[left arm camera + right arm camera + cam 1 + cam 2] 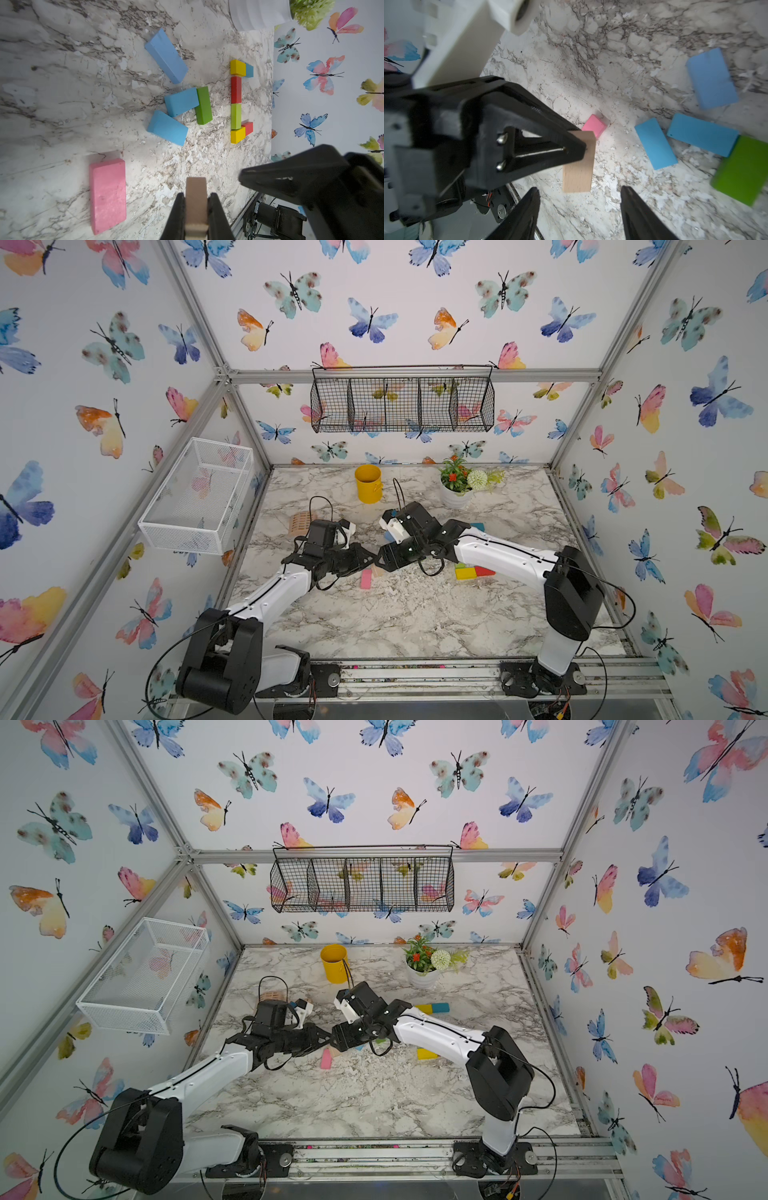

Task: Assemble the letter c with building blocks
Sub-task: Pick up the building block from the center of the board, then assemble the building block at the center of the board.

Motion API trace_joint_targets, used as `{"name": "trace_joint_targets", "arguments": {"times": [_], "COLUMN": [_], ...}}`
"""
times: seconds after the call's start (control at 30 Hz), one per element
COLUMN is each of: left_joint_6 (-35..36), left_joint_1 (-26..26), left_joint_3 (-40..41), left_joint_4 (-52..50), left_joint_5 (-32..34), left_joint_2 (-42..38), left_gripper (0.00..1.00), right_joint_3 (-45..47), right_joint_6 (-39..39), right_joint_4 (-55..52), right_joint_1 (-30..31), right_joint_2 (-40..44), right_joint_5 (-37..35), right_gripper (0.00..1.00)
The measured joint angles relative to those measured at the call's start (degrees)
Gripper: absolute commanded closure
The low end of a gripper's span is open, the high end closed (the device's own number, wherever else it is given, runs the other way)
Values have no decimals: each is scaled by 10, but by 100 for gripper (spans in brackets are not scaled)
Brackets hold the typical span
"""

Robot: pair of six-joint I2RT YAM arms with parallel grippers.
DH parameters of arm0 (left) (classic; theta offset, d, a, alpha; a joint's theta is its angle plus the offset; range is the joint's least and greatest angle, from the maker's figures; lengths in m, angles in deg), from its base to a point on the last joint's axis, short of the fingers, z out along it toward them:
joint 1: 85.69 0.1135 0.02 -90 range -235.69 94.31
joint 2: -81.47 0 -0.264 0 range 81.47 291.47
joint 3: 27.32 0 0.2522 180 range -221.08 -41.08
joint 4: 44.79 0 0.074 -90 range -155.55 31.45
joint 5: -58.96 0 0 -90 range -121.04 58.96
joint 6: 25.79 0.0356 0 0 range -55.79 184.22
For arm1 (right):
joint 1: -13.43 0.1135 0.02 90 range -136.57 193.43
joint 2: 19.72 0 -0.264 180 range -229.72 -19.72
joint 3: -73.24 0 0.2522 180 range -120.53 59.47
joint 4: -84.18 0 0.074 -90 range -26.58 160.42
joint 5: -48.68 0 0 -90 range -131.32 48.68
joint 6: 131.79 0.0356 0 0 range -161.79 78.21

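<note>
My left gripper is shut on a tan block, held a little above the marble table near the middle. The right gripper stands open just short of that tan block, not touching it. In both top views the two grippers meet tip to tip beside a pink block. A row of yellow, red and green blocks, with a teal block and a red one at its ends, lies under the right arm. Three blue blocks and a green block lie loose.
At the back of the table stand a yellow cup and a white flower pot. A tan slotted scoop lies behind the left wrist. A white wire basket hangs on the left wall, a black one on the back wall.
</note>
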Motion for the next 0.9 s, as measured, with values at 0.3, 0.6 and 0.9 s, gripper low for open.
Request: {"name": "trace_joint_targets", "arguments": {"times": [0.3, 0.6, 0.9], "left_joint_6": [157, 273, 350], "left_joint_1": [72, 137, 135], "left_joint_3": [-91, -181, -228], "left_joint_4": [-37, -95, -150], "left_joint_5": [-88, -181, -183], "left_joint_2": [100, 193, 252], "left_gripper": [94, 98, 99], "right_joint_3": [80, 88, 88], "right_joint_6": [-8, -30, -36], "right_joint_4": [0, -2, 0], "right_joint_1": [-37, -55, -58], "right_joint_2": [48, 42, 35], "right_joint_5": [-12, -1, 20], "right_gripper": [35, 34, 34]}}
